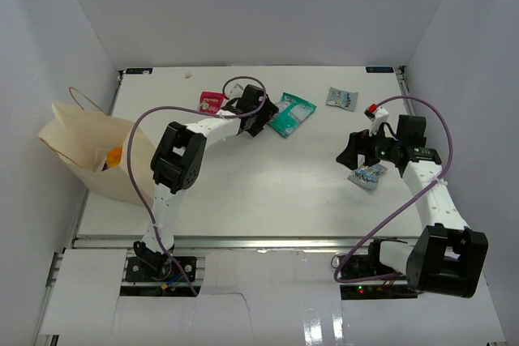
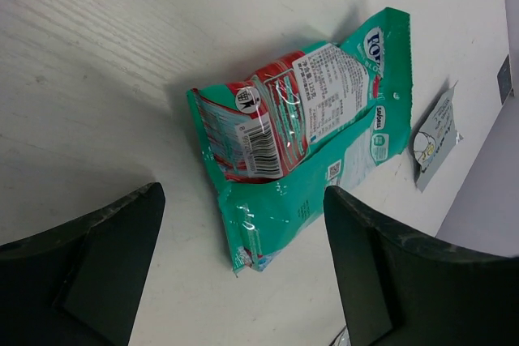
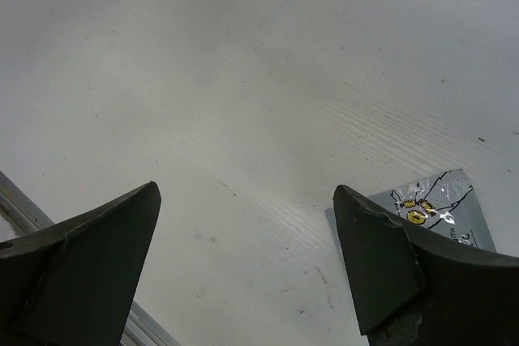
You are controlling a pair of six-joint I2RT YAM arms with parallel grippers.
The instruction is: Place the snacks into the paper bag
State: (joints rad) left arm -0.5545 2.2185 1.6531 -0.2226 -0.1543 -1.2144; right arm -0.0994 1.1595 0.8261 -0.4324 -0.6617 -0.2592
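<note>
four packets lie on the table point(image 1: 268, 200); the orange packet point(image 1: 116, 154) shows in the mouth of the bag point(image 1: 77, 139) at the left edge. step in hand, as judged: pick up the teal packet point(image 2: 300, 143) with the left gripper point(image 2: 243, 281). its fingers are spread wide and hold nothing. in the left wrist view the teal packet lies just ahead, roughly centred on the gap, its near corner between the two fingertips and clear of both; its long axis runs away from the gripper and to the right. to do the step well: lower until the fingertips nearly meet the table, keep the packet's narrow width between them, then close on the raised, creased middle, not on the thin sealed edge, which would likely slip out. descend straight; a sideways approach may push the light packet across the smooth top. lift fully before swinging left to the bag. the right gripper point(image 3: 243, 273) is also spread and empty; a silver packet point(image 3: 442, 208) lies flat just beside the finger on the right of that view, partly hidden by it and outside the gap. a second silver packet point(image 1: 341, 97) and the red packet point(image 1: 212, 103) lie near the far edge, either side of the teal one.
</note>
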